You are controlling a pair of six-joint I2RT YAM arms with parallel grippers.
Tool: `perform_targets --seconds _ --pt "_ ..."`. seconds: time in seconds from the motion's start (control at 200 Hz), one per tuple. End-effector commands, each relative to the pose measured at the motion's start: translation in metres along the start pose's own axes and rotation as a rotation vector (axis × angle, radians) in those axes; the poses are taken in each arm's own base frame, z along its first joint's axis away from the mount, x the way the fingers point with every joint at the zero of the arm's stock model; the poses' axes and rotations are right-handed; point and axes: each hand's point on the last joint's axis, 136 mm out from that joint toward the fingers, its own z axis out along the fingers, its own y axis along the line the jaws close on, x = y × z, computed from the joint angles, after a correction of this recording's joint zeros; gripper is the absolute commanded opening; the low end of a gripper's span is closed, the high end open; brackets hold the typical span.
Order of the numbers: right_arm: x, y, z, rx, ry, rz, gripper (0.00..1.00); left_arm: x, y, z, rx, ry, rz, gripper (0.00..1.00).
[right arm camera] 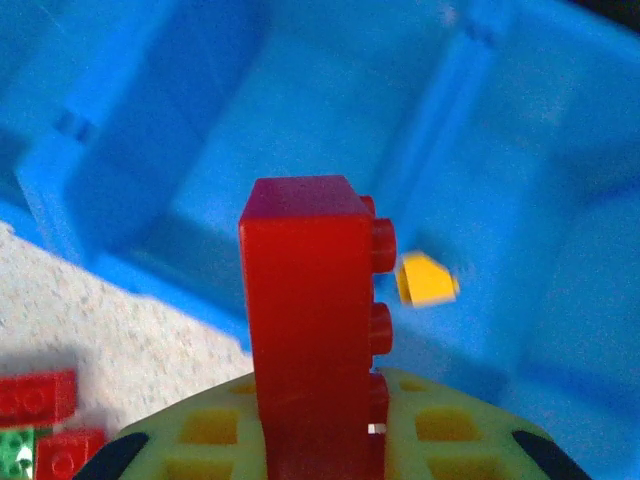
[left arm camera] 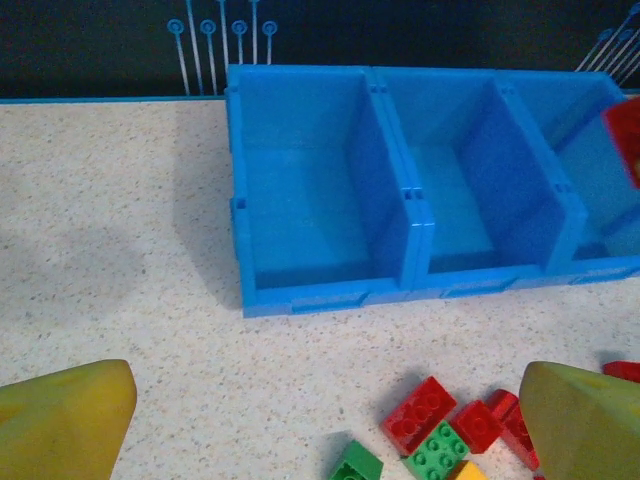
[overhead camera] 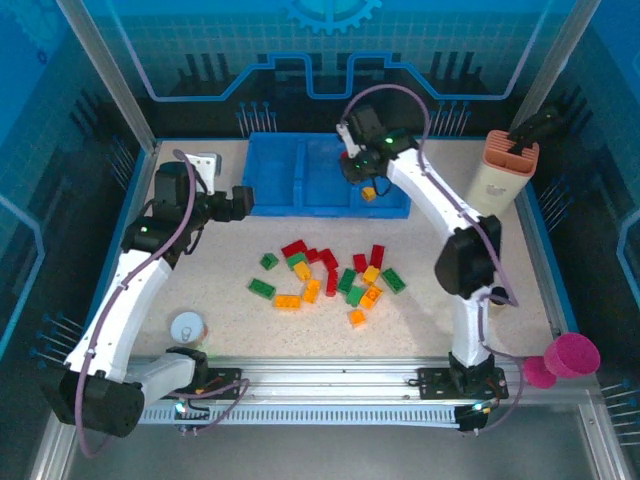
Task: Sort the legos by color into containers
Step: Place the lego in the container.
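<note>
- Top view: my right gripper (overhead camera: 355,168) hangs over the right end of the blue tray (overhead camera: 272,212), and there's an orange lego (overhead camera: 368,193) in the compartment just below its fingers, so I reckon I'm at the drop step for one brick
- The left gripper (overhead camera: 243,202) is parked just off the tray's left wall, spread wide and holding nothing
- The loose legos (overhead camera: 325,275) lie well back from both sets of fingers on the table (overhead camera: 200,270), with nothing against the tray's front wall, so there's plenty of room to pull back
- Left wrist: the left fingers (left arm camera: 60,420) are wide apart, with the left and middle compartments dead ahead of them and bare
- A red lego (left arm camera: 625,135) pokes in over the right compartment, far off to the right, and a few red and green bricks sit between the fingertips, nearer the right one
- Right wrist: the fingers are pinching that red lego upright by its lower end, studs facing right
- The orange lego sits just right of it down in the tray, close to a divider wall, and I can't tell which side of that wall I'm over
- I don't want red landing with orange, so next I'd line up over a bare compartment, clear the wall, then let go
</note>
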Motion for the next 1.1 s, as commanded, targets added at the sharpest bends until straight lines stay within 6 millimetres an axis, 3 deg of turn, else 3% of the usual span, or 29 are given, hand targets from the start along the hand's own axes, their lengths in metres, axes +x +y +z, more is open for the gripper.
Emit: perform_targets --seconds 0.0,0.185,0.34,0.465,0.716,0.911,0.991,1.096 --pt "0.005 0.023 0.035 -0.022 0.078 -0.095 0.21 -0.026 -0.021 -0.015 0.103 -0.102 -0.012 0.99" --pt "-0.004 0.041 0.087 -0.053 0.087 -0.115 0.21 -0.016 -0.034 -0.015 0.195 -0.126 0.009 0.99" --pt "0.006 0.048 0.126 -0.069 0.090 -0.139 0.22 -0.011 -0.029 -0.012 0.175 -0.144 0.009 0.99" --pt "0.017 0.047 0.143 -0.053 0.116 -0.159 0.25 -0.008 -0.023 -0.006 0.138 -0.121 0.000 0.99" --pt "0.017 0.046 0.134 -0.059 0.110 -0.162 0.31 0.000 -0.022 0.003 0.137 -0.080 -0.007 0.99" --pt "0.006 0.055 0.105 -0.082 0.077 -0.173 0.43 0.010 -0.012 0.006 0.079 -0.002 -0.016 0.99" --pt "-0.002 0.062 0.086 -0.101 0.044 -0.177 0.45 0.026 0.002 0.010 -0.009 0.081 -0.084 0.97" --pt "-0.011 0.065 0.059 -0.107 0.005 -0.184 0.47 0.067 0.018 0.013 -0.109 0.222 -0.250 0.90"
